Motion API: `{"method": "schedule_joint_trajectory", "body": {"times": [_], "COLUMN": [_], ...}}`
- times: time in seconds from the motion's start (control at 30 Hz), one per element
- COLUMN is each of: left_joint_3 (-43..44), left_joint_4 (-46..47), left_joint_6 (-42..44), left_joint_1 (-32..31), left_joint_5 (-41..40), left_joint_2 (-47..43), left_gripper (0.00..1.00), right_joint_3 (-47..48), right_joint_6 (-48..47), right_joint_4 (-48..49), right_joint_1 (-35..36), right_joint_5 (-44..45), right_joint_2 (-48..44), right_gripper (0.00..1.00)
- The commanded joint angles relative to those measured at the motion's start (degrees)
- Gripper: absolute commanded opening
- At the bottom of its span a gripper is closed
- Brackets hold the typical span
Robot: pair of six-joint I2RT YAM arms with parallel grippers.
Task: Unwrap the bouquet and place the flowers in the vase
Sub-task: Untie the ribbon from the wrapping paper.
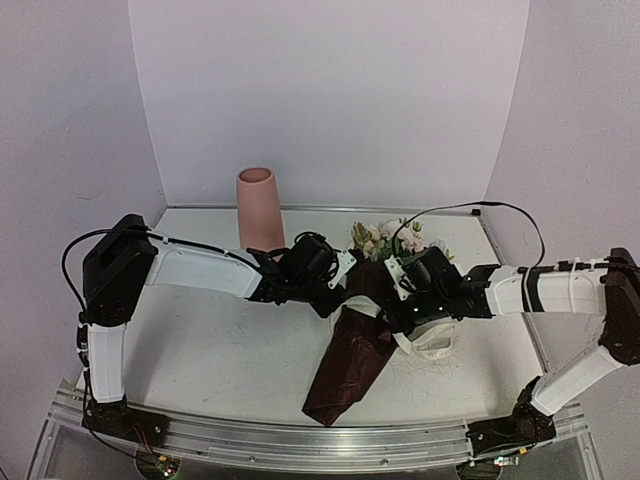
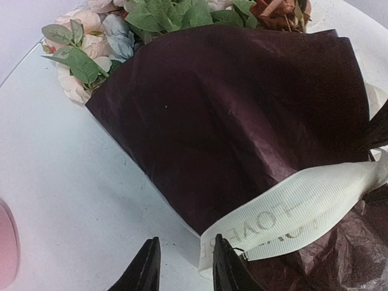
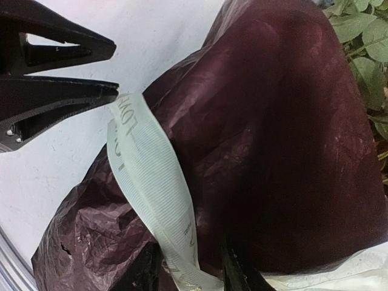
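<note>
**End effectors.** The left gripper (image 2: 185,270) has its fingers narrowly spread, with bare table showing between them. The loose end of the ribbon (image 2: 291,212) lies at the tip of one finger and is not clamped. The right gripper (image 3: 193,273) has its fingers apart, straddling the ribbon where it crosses the paper (image 3: 285,139). Whether its pads press on the ribbon cannot be told.

**Location.** The bouquet (image 1: 355,350) lies on its side at mid-table (image 1: 200,350), between the two grippers. The flowers (image 1: 388,238) point far and the paper tail points near. The vase (image 1: 260,205) stands upright, far and left of the bouquet and apart from it.

**Handling (judged).**
- Ribbon: it is flat, limp and thin. Take it at the free end and pull along its length to slacken the band.
- Paper: it is light and crinkled, and likely to tear or slide. Take it at a free edge while the other gripper steadies the bundle.
- Flowers: they are light, and the thin stems probably bend. Grip the gathered stems below the leaves, never the blooms.
- Vase: it is tall and narrow. A sideways push at the rim could tip it.
</note>
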Motion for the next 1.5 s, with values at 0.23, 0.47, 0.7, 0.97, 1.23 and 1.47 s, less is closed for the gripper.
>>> {"method": "schedule_joint_trajectory", "body": {"times": [0.23, 0.47, 0.7, 0.97, 1.23, 1.47], "left_joint_3": [2.17, 0.58, -0.95, -0.45, -0.01, -0.09], "left_joint_4": [1.32, 1.29, 1.32, 1.33, 1.24, 1.13], "left_joint_6": [0.35, 0.76, 0.69, 0.25, 0.24, 0.42], "left_joint_1": [0.12, 0.08, 0.08, 0.08, 0.08, 0.08], "left_joint_5": [0.26, -0.33, 0.36, 0.74, 1.5, 1.82], "left_joint_2": [0.98, -1.04, -3.03, -3.23, -4.11, -5.1], "left_gripper": [0.31, 0.32, 0.34, 0.34, 0.35, 0.35], "right_joint_3": [-0.13, -1.49, -1.04, -0.62, -1.86, -3.2], "right_joint_6": [0.43, 0.4, -0.25, 0.17, 0.84, 1.38], "right_joint_4": [-1.63, -1.81, -1.8, -1.98, -2.17, -3.65], "right_joint_1": [0.41, 0.43, 0.42, 0.43, 0.38, 0.37], "right_joint_5": [3.55, 3.71, 2.0, 1.46, 2.25, 1.53], "right_joint_2": [-6.14, -9.2, -7.28, -2.47, -7.51, -13.76], "right_gripper": [0.3, 0.14, 0.42, 0.31, 0.1, 0.0]}}
